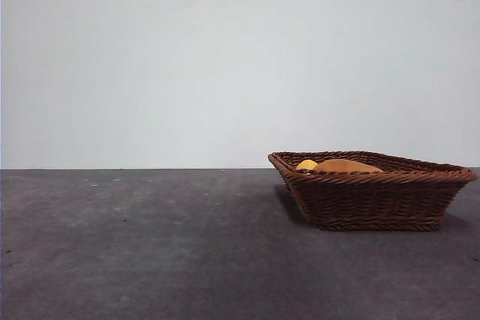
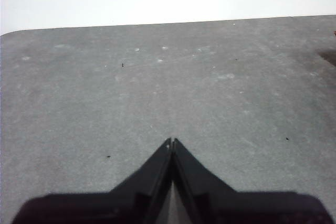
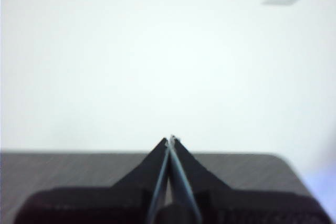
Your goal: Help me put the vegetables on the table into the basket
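Table (image 1: 150,245) looks bare of loose vegetables in all three views, so my read is the task is done or nearly so. Basket (image 1: 375,196) sits on the table at the right of the front view, upright and flat on its base. Over its braided rim two items show: the orange-brown potato-like lump (image 1: 346,165) and, touching it on the side away from the basket's middle, the small yellow vegetable (image 1: 306,164). The dark purple one can't be seen anywhere; the basket wall hides the floor of the basket from this low angle, so it may be lying inside, cannot confirm. Left gripper (image 2: 172,141) is clenched on nothing, jaw tips touching, hanging over bare table with no vegetable ahead of it or beside it. Right gripper (image 3: 170,139) is likewise clenched and empty, raised and aimed at the wall, with only the far table edge beyond its tips. Neither claw is near the basket. Only thing left: verify the purple one is in.
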